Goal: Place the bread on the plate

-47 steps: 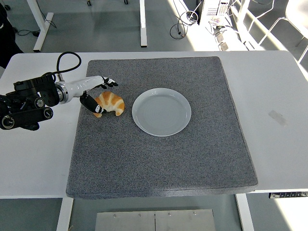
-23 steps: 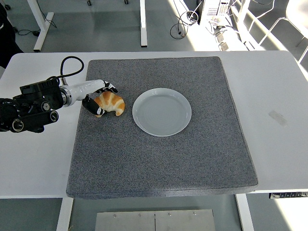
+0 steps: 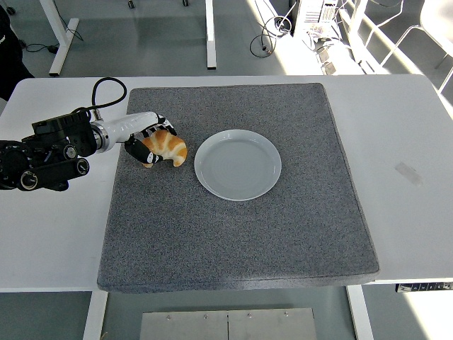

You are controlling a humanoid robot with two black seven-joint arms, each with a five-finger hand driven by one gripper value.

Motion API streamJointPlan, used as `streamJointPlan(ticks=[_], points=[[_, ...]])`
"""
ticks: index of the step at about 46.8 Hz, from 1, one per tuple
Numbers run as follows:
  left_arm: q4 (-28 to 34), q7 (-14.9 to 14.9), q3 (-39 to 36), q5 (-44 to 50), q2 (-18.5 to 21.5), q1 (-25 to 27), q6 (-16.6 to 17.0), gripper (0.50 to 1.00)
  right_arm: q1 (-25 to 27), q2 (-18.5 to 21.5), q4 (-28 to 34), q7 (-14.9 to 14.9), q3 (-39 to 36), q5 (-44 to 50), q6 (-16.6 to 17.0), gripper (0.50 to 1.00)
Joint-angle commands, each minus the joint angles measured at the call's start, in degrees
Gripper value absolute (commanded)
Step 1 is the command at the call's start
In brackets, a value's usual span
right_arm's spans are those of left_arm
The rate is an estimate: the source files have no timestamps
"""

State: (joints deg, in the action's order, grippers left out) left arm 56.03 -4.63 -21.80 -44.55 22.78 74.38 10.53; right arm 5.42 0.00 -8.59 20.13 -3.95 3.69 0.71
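The left hand point(image 3: 147, 140), white-backed with black fingers on a black arm reaching in from the table's left edge, is curled around the golden-brown, crescent-shaped bread roll point(image 3: 165, 149); the fingers wrap its left end and upper side, so the hand holds the bread; whether the roll is lifted clear of the surface or resting on it cannot be told from this view. The bread sits over the left part of the speckled grey square mat point(image 3: 241, 234), nearer the mat's far edge than its near one, and just left of the round pale-grey plate point(image 3: 238, 164), which lies close to the mat's centre, a strip of mat showing between the two.

As for progress, the grasp looks made, which I judge to be the first part of the job; the carry to the right and the setting down on the plate are not yet done, and the plate holds nothing.

By count: one bread roll; one plate; one mat; one white table point(image 3: 410, 134) carrying them all; one robot hand in view, the right arm not showing.
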Motion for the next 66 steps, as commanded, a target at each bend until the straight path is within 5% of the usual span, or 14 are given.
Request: streamJointPlan(ticks=[1, 24, 39, 66], points=[[0.0, 0.2, 1.0, 0.3, 0.1, 0.2, -0.1, 0.658, 0.0, 0.0, 0.0, 0.0, 0.0, 0.0, 0.0, 1.0], [0.3, 0.2, 3.6, 0.5, -0.3, 7.2, -1.3, 0.658, 0.0, 0.0, 0.0, 0.0, 0.0, 0.0, 0.0, 1.0], [0.3, 0.3, 4.2, 0.4, -7.7, 7.9, -1.2, 0.658, 0.0, 0.0, 0.0, 0.0, 0.0, 0.0, 0.0, 1.0], [-2.4, 0.3, 3.5, -0.5, -14.8, 5.1, -0.9, 0.663, 0.0, 0.0, 0.0, 0.0, 0.0, 0.0, 0.0, 1.0]])
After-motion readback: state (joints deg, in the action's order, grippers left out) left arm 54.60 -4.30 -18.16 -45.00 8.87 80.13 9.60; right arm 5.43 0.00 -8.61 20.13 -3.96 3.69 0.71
